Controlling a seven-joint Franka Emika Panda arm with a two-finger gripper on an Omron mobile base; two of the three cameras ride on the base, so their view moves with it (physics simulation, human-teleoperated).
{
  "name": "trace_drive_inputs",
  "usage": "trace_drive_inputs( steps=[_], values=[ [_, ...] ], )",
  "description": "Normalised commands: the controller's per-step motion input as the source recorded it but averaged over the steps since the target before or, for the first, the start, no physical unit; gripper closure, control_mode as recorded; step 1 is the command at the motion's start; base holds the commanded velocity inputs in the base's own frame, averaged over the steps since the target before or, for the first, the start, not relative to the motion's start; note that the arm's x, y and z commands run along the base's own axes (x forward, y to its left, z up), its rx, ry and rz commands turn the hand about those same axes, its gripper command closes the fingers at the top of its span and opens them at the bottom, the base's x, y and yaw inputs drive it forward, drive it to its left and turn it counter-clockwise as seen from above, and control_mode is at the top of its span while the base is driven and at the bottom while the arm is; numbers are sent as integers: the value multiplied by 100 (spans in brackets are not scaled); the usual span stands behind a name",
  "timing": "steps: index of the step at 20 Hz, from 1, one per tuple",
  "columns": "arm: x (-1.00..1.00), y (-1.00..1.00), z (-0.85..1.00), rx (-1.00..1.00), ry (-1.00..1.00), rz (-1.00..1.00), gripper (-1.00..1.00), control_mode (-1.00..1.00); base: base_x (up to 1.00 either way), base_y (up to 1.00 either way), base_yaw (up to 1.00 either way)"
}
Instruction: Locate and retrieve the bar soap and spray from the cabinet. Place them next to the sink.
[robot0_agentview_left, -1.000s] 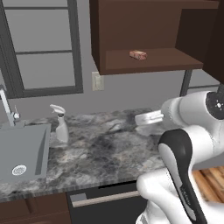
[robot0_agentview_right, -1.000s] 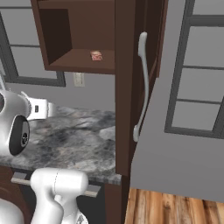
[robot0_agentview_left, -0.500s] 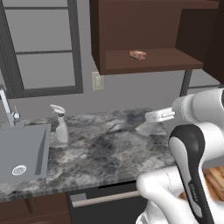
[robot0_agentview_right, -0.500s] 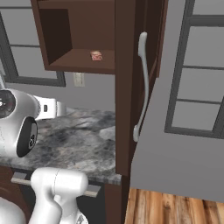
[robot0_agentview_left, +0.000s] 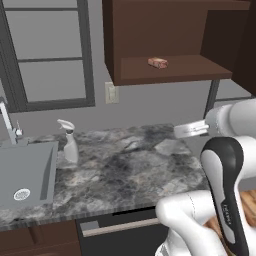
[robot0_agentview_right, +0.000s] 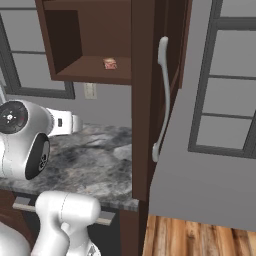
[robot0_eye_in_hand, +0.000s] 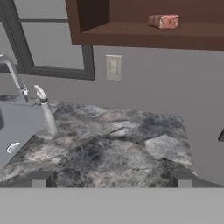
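Observation:
The bar soap (robot0_agentview_left: 158, 62) lies on the bottom shelf of the open dark cabinet (robot0_agentview_left: 175, 72); it also shows from the right (robot0_agentview_right: 110, 63) and in the hand view (robot0_eye_in_hand: 163, 21). The spray (robot0_agentview_left: 68, 142) stands upright on the marble counter, just right of the sink (robot0_agentview_left: 30, 167). In the hand view my gripper (robot0_eye_in_hand: 111, 179) is open, tips wide apart with nothing between them. It hovers over the counter's right part, facing the wall, below the soap and well right of the spray (robot0_eye_in_hand: 47, 113).
A curved faucet (robot0_agentview_left: 7, 120) rises behind the sink. A light switch (robot0_agentview_left: 111, 92) sits under the cabinet's left corner. The cabinet door with its long pale handle (robot0_agentview_right: 161, 95) stands open on the right. A window is on the left wall.
My hand has drifted a little to the right over the counter and the arm's elbow link has swung with it. Soap and spray have stayed put.

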Motion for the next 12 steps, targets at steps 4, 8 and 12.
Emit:
trace_drive_inputs(
  steps=[4, 8, 12],
  values=[
    [0, -9, 5, 0, 0, 0, -100, -100, 0, 0, 0],
    [-6, -10, 13, 0, -1, -5, -100, -100, 0, 0, 0],
    [-16, -3, 5, 0, 0, -15, -100, -100, 0, 0, 0]
  ],
)
